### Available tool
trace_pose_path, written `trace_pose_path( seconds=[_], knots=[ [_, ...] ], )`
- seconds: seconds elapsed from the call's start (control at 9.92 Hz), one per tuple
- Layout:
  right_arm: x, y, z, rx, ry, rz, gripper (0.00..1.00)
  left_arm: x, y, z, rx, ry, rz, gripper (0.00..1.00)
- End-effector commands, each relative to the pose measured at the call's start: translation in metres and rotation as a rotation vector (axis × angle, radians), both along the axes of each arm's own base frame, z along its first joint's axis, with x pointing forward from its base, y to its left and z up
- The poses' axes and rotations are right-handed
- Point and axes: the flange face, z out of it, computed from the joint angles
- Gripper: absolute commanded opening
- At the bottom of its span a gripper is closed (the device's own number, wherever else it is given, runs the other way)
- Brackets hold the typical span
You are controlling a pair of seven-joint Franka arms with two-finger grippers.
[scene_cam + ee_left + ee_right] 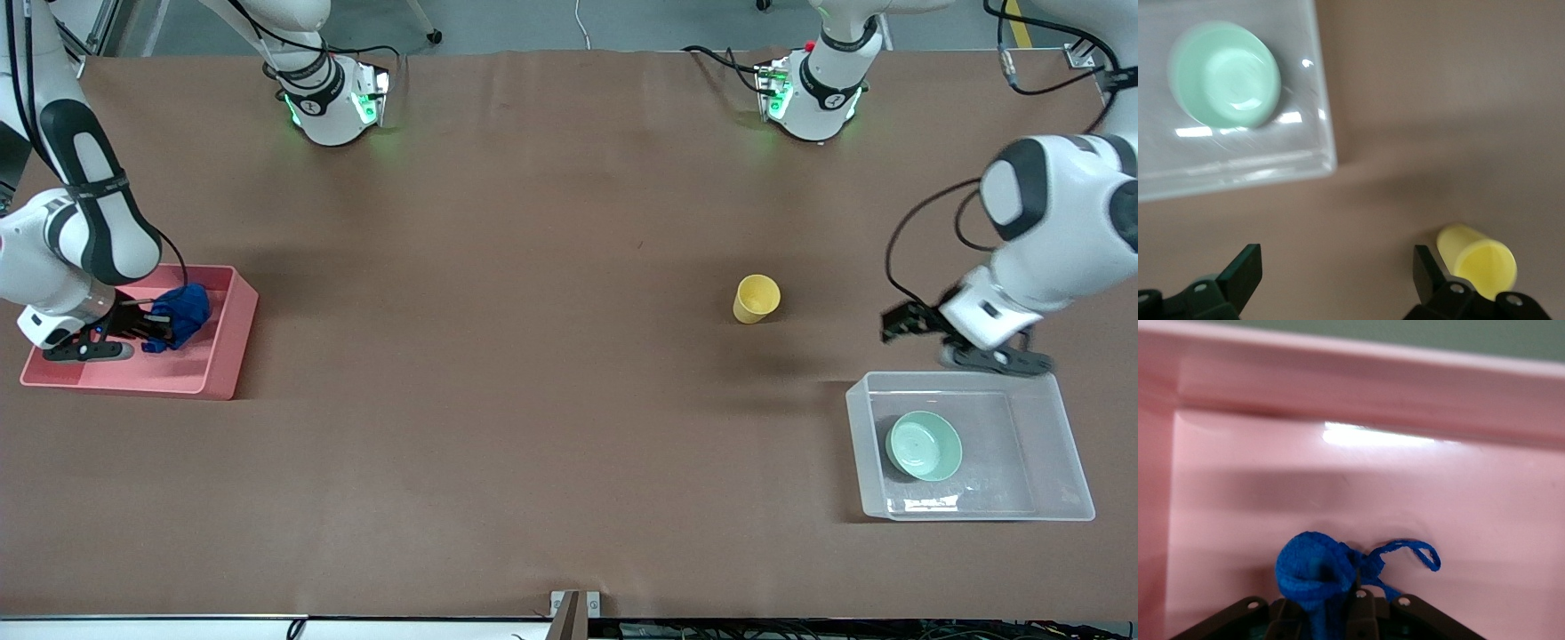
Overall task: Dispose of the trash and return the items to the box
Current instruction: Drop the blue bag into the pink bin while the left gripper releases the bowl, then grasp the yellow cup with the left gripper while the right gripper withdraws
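My right gripper (149, 331) is opening around the deep-blue wad of trash (184, 308) low inside the pink bin (224, 357). In the right wrist view the wad (1318, 568) bulges out between the fingers, its thin tail curling over the bin floor (1405, 487). My left gripper (902, 323) is open and empty, over the table between the yellow cup (757, 298) and the clear box (859, 444). The mint-green bowl (925, 445) lies in the box. The left wrist view shows the gripper (1338, 273), the cup (1478, 260) beside one finger, and the bowl (1225, 73).
The pink bin is at the right arm's end of the table and the clear box at the left arm's end, nearer the front camera than the cup. Brown table (533, 356) spreads between them.
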Motion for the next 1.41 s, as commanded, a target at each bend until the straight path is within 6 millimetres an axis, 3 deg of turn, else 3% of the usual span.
trace_pose_path(
  seconds=[0.0,0.2,0.5,0.61,0.71,0.81,0.91,1.01,1.11,1.31],
  knots=[
    [0.008,0.016,0.021,0.037,0.009,-0.009,1.00,-0.038,-0.037,-0.056,0.026,0.099,-0.025,1.00],
    [0.016,0.024,0.119,0.069,0.003,-0.009,1.00,-0.042,-0.075,-0.081,0.016,0.114,-0.090,1.00],
    [0.011,0.062,0.250,0.043,-0.001,-0.065,1.00,-0.048,-0.102,-0.126,-0.006,0.122,-0.131,1.00],
    [0.012,0.094,0.286,0.013,0.012,-0.102,1.00,-0.055,-0.103,-0.137,-0.007,0.122,-0.134,1.00],
    [0.014,0.131,0.316,-0.033,0.036,-0.150,1.00,-0.064,-0.101,-0.148,-0.007,0.120,-0.134,0.93],
    [0.015,0.159,0.336,-0.051,0.055,-0.210,1.00,-0.070,-0.101,-0.160,-0.008,0.127,-0.135,0.66],
    [0.013,0.176,0.360,-0.051,0.056,-0.255,1.00,-0.072,-0.106,-0.165,-0.009,0.131,-0.144,0.30],
    [0.010,0.195,0.388,-0.051,0.071,-0.300,1.00,-0.072,-0.107,-0.166,-0.011,0.131,-0.145,0.04],
    [0.005,0.210,0.426,-0.052,0.067,-0.318,1.00,-0.069,-0.105,-0.165,-0.012,0.126,-0.142,0.00],
    [-0.001,0.197,0.478,-0.039,0.030,-0.279,1.00,-0.069,-0.106,-0.162,-0.012,0.122,-0.145,0.00]
  ],
)
